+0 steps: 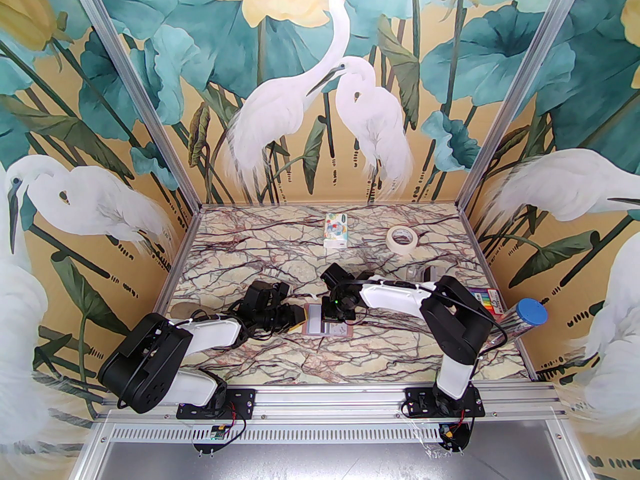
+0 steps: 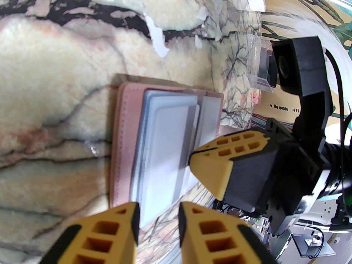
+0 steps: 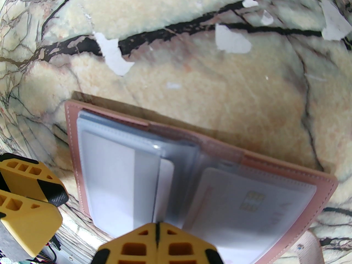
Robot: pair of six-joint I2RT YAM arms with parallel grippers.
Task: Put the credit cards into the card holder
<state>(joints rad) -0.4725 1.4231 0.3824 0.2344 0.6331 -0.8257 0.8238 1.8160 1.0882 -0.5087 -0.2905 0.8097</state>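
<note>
The pink card holder (image 1: 314, 319) (image 2: 121, 147) (image 3: 73, 147) lies open on the marble table, its clear sleeves fanned up. A white credit card (image 2: 167, 158) (image 3: 110, 180) sits in the left sleeves, and another with a chip (image 3: 253, 202) in the right sleeve. My left gripper (image 1: 300, 314) (image 2: 158, 224) (image 3: 49, 199) stands open at the holder's left edge, a sleeve corner reaching into the gap. My right gripper (image 1: 334, 318) (image 2: 192, 155) (image 3: 157, 227) is shut, tips down on the middle sleeves. A sleeve's thin edge runs to their seam; I cannot tell whether it is pinched.
At the back stand a white patterned tissue pack (image 1: 336, 229) and a tape roll (image 1: 402, 239). A clear plastic box (image 1: 420, 273) (image 2: 261, 67), a striped pack (image 1: 482, 298) and a blue-capped tube (image 1: 530, 313) lie to the right. Torn white patches (image 3: 231, 40) mark the table.
</note>
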